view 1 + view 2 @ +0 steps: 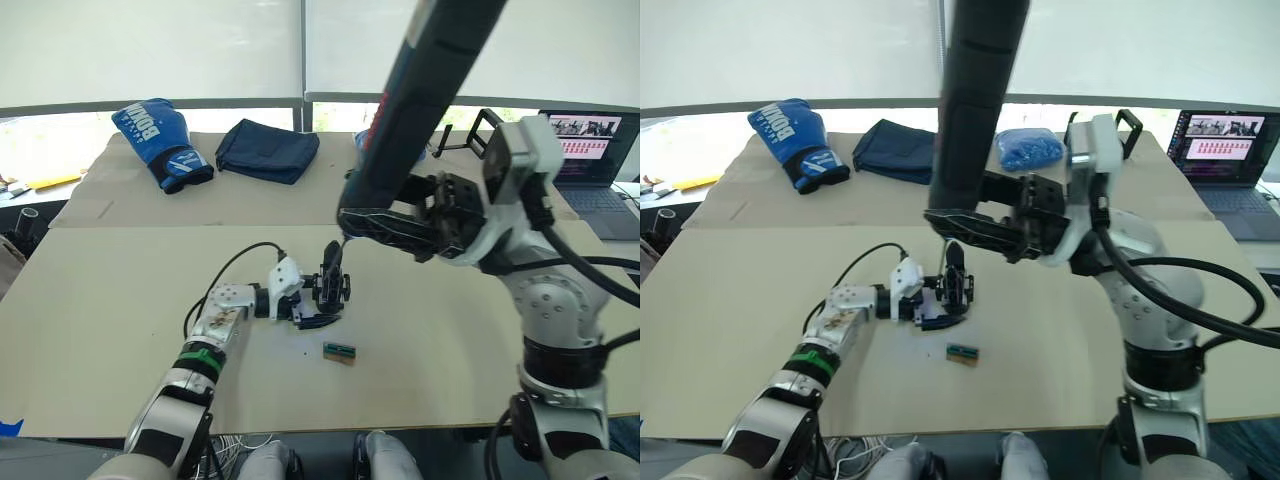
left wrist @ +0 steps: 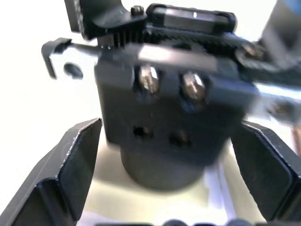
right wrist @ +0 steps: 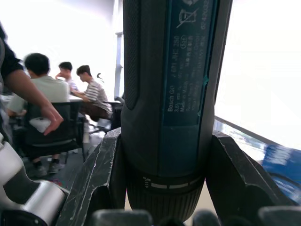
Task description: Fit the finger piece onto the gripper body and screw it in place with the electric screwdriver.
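Note:
The gripper body (image 1: 328, 288) sits on the table's middle, a black assembly on a round drum base. My left gripper (image 1: 308, 306) is open at it, its fingers (image 2: 70, 165) flanking the drum. Two screw heads and two empty holes show on the body's (image 2: 164, 122) face. A pointed black finger (image 1: 332, 256) rises from its top; I cannot tell whether this is the finger piece. My right gripper (image 1: 358, 215) is shut on the electric screwdriver (image 1: 420, 90), held nearly upright, its lower end just above that finger. The fingers (image 3: 99, 174) clamp the barrel (image 3: 169, 70).
A small green-and-brown block (image 1: 339, 351) lies near the body. At the back are a blue boxing glove (image 1: 160, 140), a dark blue cloth (image 1: 267, 150) and a blue bag (image 1: 1030, 148). A laptop (image 1: 590, 150) stands far right. Seated people (image 3: 47, 94) appear in the right wrist view.

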`<state>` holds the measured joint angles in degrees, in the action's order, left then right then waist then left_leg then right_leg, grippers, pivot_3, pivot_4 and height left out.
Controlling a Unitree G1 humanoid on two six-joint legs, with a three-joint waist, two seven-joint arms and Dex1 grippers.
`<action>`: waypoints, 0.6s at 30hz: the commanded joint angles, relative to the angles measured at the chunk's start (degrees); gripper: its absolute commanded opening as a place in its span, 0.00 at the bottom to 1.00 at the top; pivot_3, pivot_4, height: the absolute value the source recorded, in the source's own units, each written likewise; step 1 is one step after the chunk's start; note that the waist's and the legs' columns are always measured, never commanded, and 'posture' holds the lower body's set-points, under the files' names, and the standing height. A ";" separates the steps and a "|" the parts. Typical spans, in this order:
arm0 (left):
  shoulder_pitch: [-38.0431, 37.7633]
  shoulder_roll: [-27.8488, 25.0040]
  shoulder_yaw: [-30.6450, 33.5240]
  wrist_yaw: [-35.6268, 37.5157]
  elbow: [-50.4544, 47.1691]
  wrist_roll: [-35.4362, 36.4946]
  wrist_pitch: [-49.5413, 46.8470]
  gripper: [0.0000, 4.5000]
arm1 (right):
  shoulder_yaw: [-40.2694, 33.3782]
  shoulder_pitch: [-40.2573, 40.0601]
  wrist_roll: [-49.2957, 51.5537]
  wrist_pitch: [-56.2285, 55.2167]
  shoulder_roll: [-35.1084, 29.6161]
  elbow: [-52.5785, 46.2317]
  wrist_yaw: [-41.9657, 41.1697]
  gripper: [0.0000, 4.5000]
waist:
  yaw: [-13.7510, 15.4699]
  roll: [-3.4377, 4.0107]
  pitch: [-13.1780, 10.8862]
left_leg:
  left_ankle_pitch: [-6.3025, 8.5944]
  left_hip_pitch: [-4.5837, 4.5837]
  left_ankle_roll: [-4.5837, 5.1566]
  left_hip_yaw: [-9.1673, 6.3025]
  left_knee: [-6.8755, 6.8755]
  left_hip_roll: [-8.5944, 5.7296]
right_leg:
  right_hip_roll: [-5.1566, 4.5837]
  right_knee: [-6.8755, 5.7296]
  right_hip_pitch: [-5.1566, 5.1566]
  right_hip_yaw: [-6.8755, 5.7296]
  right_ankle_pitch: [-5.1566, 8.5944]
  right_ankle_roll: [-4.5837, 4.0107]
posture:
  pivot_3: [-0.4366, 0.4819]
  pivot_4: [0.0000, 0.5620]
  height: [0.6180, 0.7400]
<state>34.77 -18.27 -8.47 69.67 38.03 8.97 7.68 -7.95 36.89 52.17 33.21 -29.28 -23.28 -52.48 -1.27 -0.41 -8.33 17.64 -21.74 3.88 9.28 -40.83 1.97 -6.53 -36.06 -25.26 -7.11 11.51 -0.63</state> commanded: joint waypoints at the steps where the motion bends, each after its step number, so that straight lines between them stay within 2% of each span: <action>1: -3.94 -5.58 2.56 4.63 -1.63 2.17 -0.72 0.99 | -6.58 -3.69 1.31 -0.82 -4.89 -3.79 -0.16 0.43 | -0.11 0.00 0.00 | -0.03 0.00 -0.04 0.01 0.05 0.01 | 0.00 0.00 -0.03 0.01 0.00 -0.01 | 0.48 0.27 1.00; 6: -9.22 -14.25 7.40 13.76 -4.41 7.73 1.61 0.99 | -14.38 -14.85 0.98 -2.01 -11.55 -5.70 -1.65 0.43 | -0.11 0.00 -0.02 | -0.07 0.01 -0.14 0.01 0.15 0.13 | 0.02 0.00 -0.10 0.01 0.04 -0.07 | 0.48 0.27 1.00; 11: -13.62 -21.53 11.05 21.22 -4.87 11.09 3.57 0.99 | -20.61 -27.20 -2.02 -5.87 -14.74 -6.72 -6.04 0.43 | 0.57 0.05 -0.10 | -0.04 -0.13 -0.12 0.01 0.14 0.16 | 0.01 0.07 -0.18 -0.01 0.06 -0.06 | 0.48 0.27 1.00; 15: -15.64 -23.29 12.17 22.73 -6.81 12.33 3.47 0.99 | -22.44 -31.89 -2.98 -8.25 -14.85 -6.96 -7.68 0.43 | 1.12 0.09 -0.15 | 0.04 -0.32 0.03 0.02 0.08 0.12 | -0.01 0.14 -0.24 -0.01 0.06 -0.02 | 0.48 0.27 1.00; 18: -16.47 -22.96 11.89 22.16 -10.15 12.70 3.44 0.99 | -21.09 -31.83 -3.06 -9.46 -14.10 -8.14 -7.16 0.43 | 1.49 0.08 -0.18 | 0.06 -0.35 0.06 0.00 0.04 0.09 | -0.02 0.17 -0.25 0.00 0.04 0.00 | 0.48 0.27 1.00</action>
<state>18.16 -41.05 2.71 91.92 31.48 20.39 10.46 -27.62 3.80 48.00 26.54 -43.31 -28.32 -59.79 0.22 -0.34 -8.51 17.70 -22.10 3.95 9.28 -40.79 2.05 -6.55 -35.89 -25.53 -7.11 11.56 -0.63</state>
